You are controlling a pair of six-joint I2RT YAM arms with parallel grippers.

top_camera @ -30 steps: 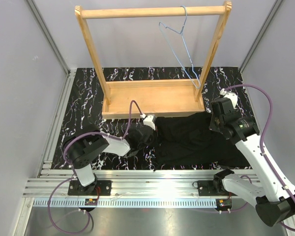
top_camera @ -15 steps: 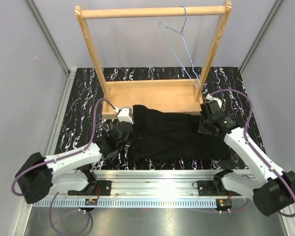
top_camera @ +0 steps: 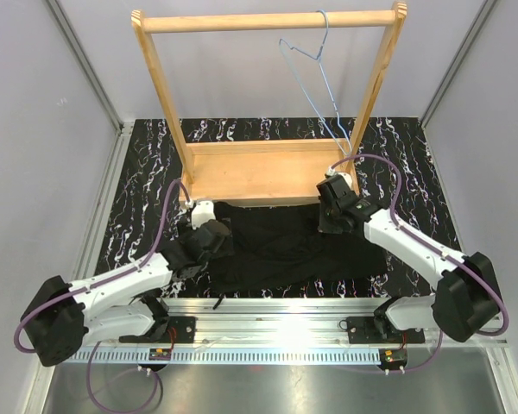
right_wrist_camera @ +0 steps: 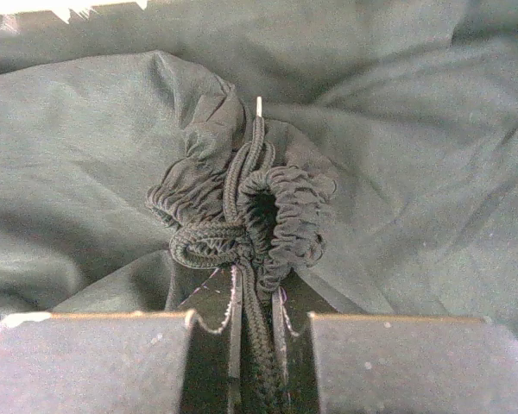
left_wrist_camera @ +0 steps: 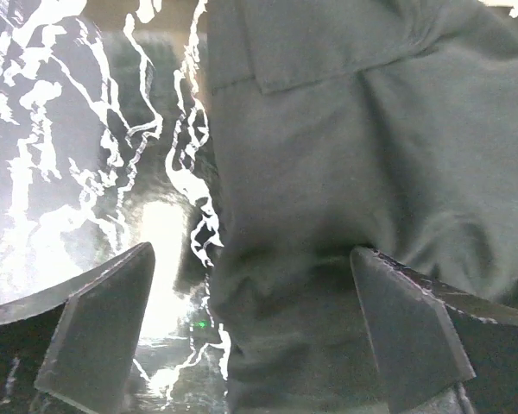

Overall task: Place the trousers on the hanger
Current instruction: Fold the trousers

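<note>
1. The trousers (top_camera: 281, 246) lie on the table (top_camera: 138, 198), at 6 o'clock of the rack (top_camera: 268, 172).
2. My right gripper (right_wrist_camera: 255, 323) is clamped on the gathered waistband (right_wrist_camera: 281, 207); my left gripper (left_wrist_camera: 250, 319) stands open over the fabric.
3. The cloth looks soft, floppy and light, so I judge the waistband the best hold.

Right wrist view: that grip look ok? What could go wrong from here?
1. The right fingers are shut on just a small bunch of waistband plus the drawstring; on a lift the cord may slide out and drop the trousers.
2. The left fingers are open astride the trousers' edge; lifting now would hang all the fabric from one point.
3. The right grip sits beside the rack base, below the hanger; a straight lift could snag.
</note>
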